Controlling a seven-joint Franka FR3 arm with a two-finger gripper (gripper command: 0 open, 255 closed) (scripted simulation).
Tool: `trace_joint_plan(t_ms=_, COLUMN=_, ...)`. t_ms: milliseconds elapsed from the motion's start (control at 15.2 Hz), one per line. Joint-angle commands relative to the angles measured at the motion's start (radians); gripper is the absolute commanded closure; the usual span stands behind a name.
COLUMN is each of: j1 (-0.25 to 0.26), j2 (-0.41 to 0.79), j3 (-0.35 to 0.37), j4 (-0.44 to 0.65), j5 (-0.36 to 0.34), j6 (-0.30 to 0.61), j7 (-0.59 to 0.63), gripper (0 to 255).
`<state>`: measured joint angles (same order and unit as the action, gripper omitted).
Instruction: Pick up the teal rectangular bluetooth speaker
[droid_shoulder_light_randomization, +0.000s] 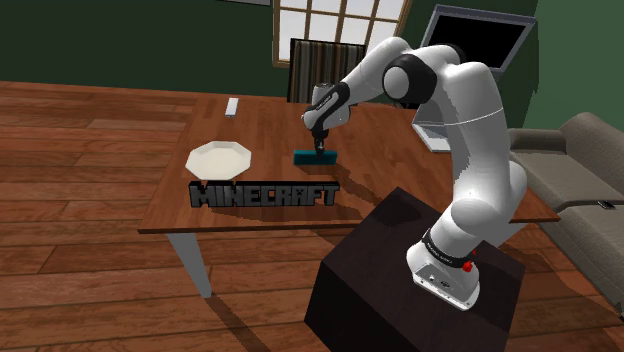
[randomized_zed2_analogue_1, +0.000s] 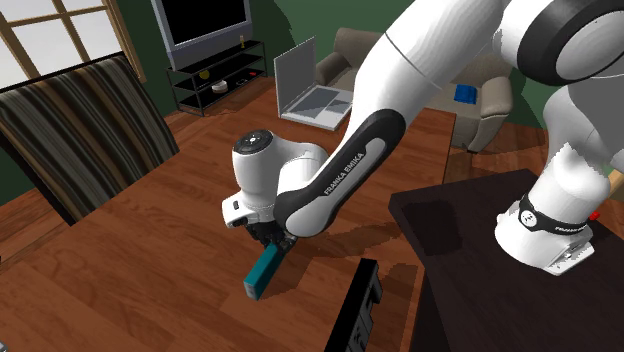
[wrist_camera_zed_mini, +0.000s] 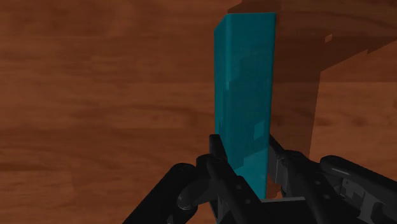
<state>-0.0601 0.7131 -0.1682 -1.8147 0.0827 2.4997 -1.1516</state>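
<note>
End effector (wrist_camera_zed_mini: 247, 153) is clenched on one end of the teal speaker (wrist_camera_zed_mini: 247, 76), which I see down at the wooden worktop (droid_shoulder_light_randomization: 250, 135) beyond the MINECRAFT block lettering (droid_shoulder_light_randomization: 264, 194); the arm (randomized_zed2_analogue_1: 345, 170) reads FRANKA EMIKA.

- Shoulder view: moderate, even light; soft shadow under table (droid_shoulder_light_randomization: 265, 130) on floor (droid_shoulder_light_randomization: 90, 250); pale window (droid_shoulder_light_randomization: 340, 15) as brightest patch.
- Second exterior view: somewhat brighter; soft sheen along white arm (randomized_zed2_analogue_1: 400, 90); dark arm shadow across the wood beside it.
- Wrist view: dim, warm tone; jagged, hard-edged shadow beside teal speaker (wrist_camera_zed_mini: 245, 95); blotchy, patchy shading on speaker face.
</note>
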Motion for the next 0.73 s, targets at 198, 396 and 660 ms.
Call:
trace_joint_plan(t_ms=198, j1=0.002, j2=-0.018, j3=-0.003, j4=-0.003, j5=-0.003, j6=-0.016, j7=0.001, gripper=255)
trace_joint_plan(t_ms=396, j1=0.006, j2=-0.050, j3=-0.008, j4=-0.011, j5=-0.008, j6=-0.041, j7=0.002, gripper=255)
trace_joint_plan(t_ms=660, j1=0.011, j2=-0.092, j3=-0.014, j4=-0.018, j5=-0.014, j6=-0.075, j7=0.005, gripper=255)
